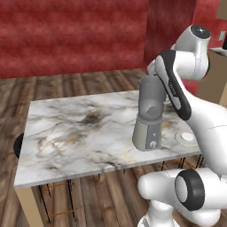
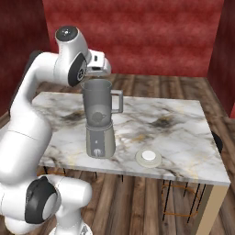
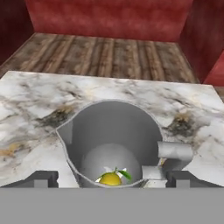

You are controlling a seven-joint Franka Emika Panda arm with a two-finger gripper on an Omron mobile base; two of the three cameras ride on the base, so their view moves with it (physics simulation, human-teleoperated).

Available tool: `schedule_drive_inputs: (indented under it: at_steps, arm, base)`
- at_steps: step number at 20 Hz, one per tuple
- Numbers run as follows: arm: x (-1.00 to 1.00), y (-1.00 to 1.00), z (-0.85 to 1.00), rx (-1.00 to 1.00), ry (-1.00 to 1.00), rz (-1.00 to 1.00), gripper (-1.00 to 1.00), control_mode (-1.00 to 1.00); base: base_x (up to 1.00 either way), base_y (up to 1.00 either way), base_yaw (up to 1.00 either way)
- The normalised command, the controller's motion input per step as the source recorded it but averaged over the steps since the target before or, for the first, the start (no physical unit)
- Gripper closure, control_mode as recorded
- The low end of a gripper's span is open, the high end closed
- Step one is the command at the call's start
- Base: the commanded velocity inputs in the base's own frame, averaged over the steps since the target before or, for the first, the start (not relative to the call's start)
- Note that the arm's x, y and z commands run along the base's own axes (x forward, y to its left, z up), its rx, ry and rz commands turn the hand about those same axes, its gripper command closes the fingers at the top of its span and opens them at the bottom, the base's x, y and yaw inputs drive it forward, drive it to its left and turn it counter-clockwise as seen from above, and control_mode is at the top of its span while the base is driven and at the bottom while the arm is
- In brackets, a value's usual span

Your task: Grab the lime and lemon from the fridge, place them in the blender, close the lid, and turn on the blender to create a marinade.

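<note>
Directly below the spread, empty jaws, the lemon [image 3: 110,178] lies at the bottom of the blender [image 3: 109,144] jar.

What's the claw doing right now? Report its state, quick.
Claw: open, holding nothing, poised above the blender jar; a yellow fruit lies inside the jar.
</note>
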Motion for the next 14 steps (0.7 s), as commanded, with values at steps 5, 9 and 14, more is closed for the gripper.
schedule_drive_inputs:
  at_steps: [5, 9, 14]
  arm:
    - [-0.99, 0.02, 0.37, 0.00, -0.19, 0.00, -1.00, -1.00]
    - [-1.00, 0.05, -0.11, 0.00, -0.08, 0.00, -1.00, -1.00]
    - [-1.00, 0.13, -0.76, -0.02, -0.01, 0.00, -1.00, -1.00]
  base:
    - [0.00, 0.00, 0.00]
    - [0.00, 0.00, 0.00]
    - [0.00, 0.00, 0.00]
